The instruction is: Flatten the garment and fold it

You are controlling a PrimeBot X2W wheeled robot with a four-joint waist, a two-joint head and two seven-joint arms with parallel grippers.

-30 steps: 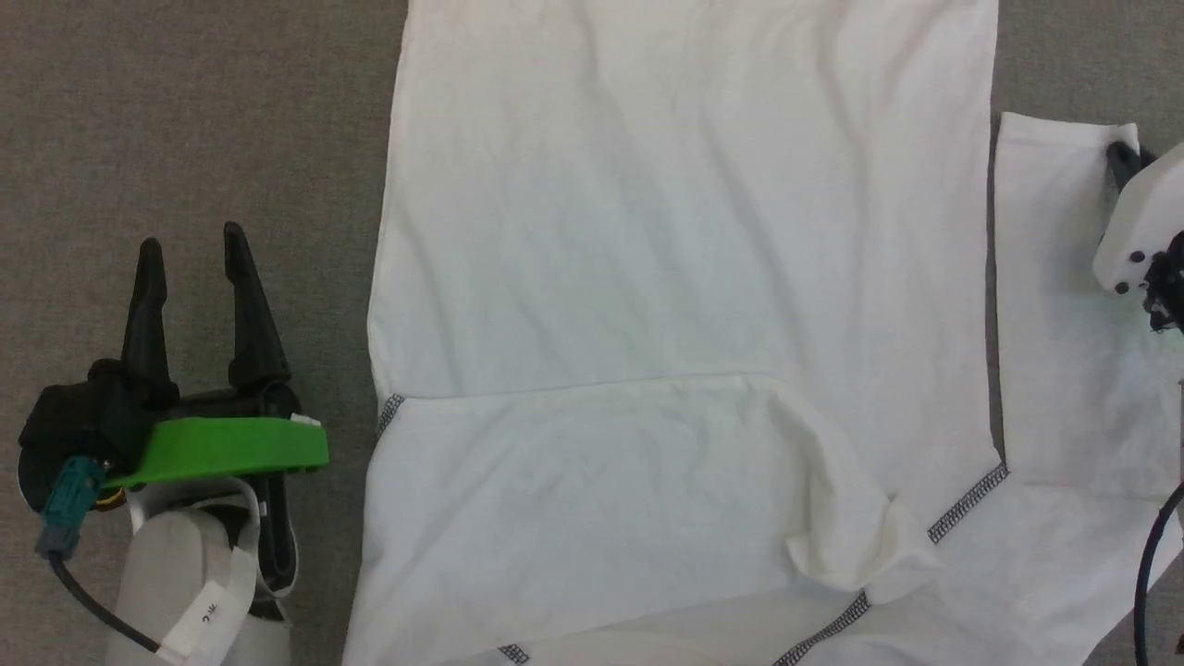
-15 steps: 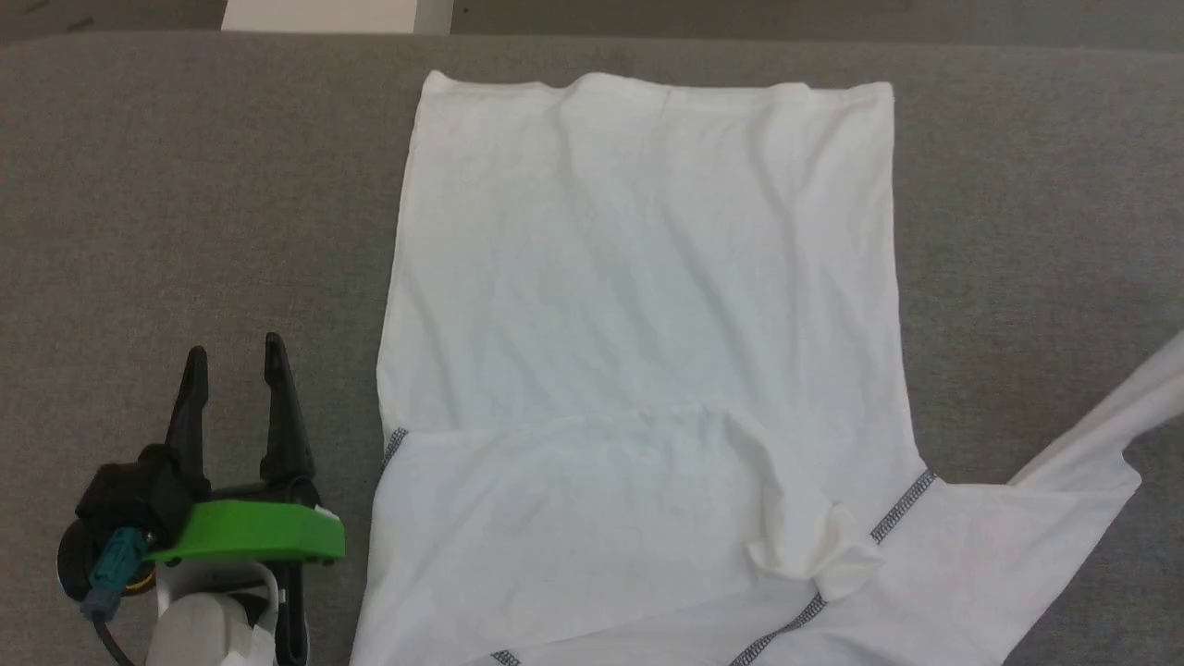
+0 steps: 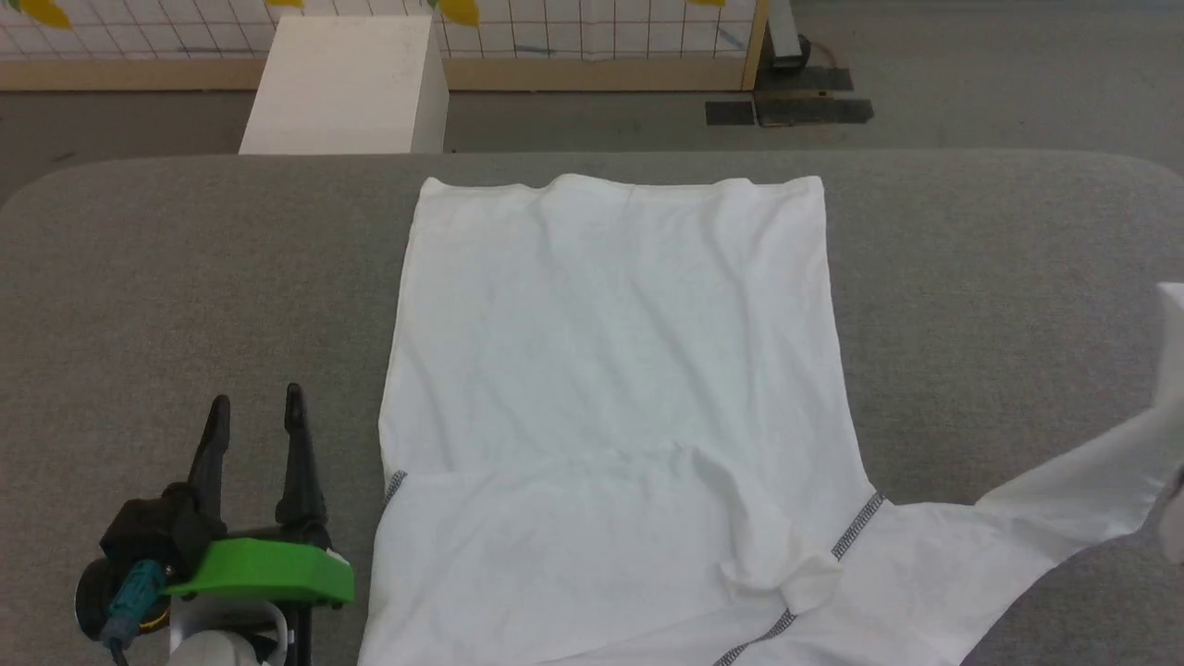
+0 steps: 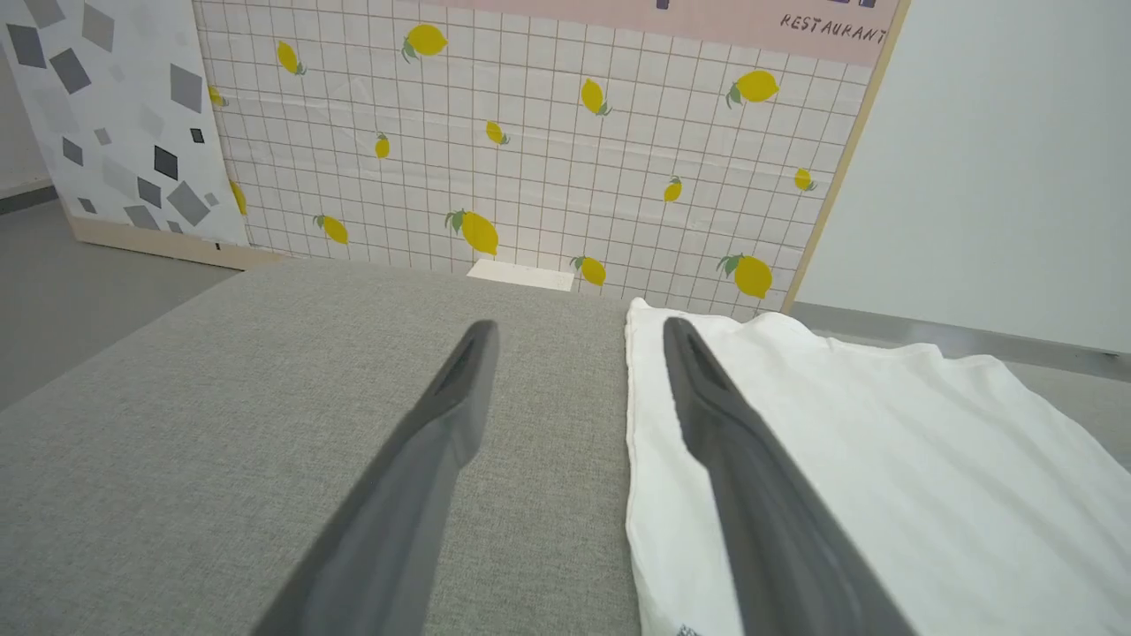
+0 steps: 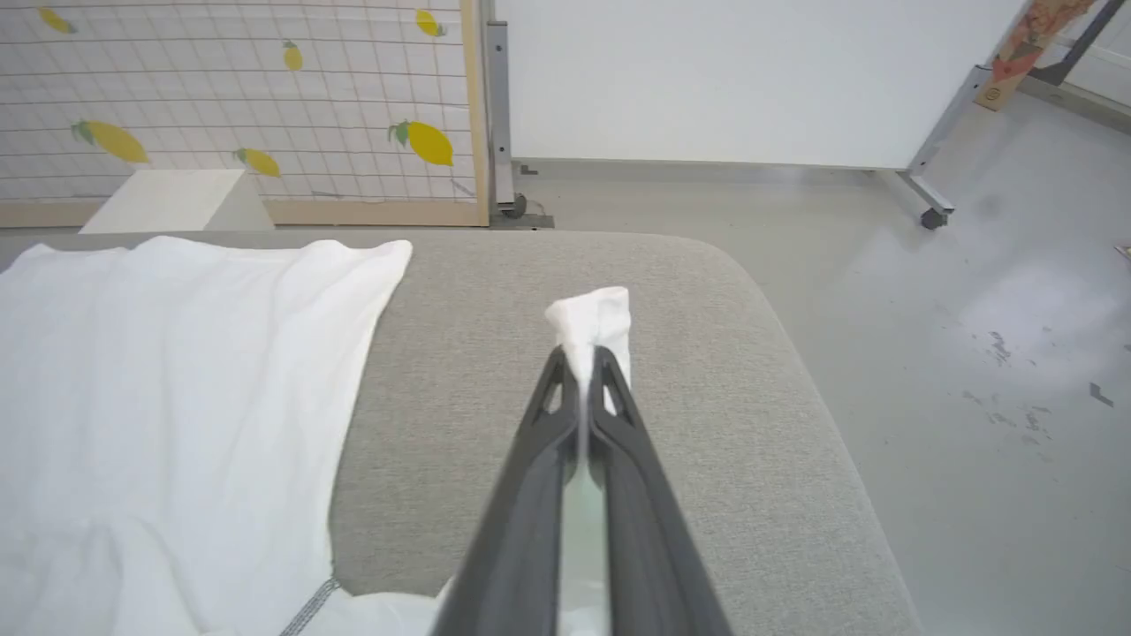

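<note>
Firstly, right gripper [image 5: 583,358]: pinched shut on the end of the sleeve [image 5: 596,314], with a white tuft poking out past the tips; raised over the grey table [image 5: 495,353], near its right end.
Left gripper [image 3: 254,407]: spread wide, holding nothing; poised well above the table, fingers aimed at its far edge.
Garment [image 3: 610,370]: spread flat on the table between the two grippers, hem farthest from them; body edge just right of the left gripper, well left of the right gripper.
Held sleeve: stretched from the shoulder out toward the right gripper, lifted off the table at that end.
Other sleeve [image 3: 573,546]: folded across the body, just right of the left gripper's base.
Zigzag stitching [image 3: 856,527]: grey, along the shoulder seam, between the body and the held sleeve.
White box [image 3: 342,83]: on the floor beyond the table, ahead of the left gripper.
Lemon-print panel [image 4: 530,132]: upright behind the white box, straight ahead of the left gripper's fingers.
</note>
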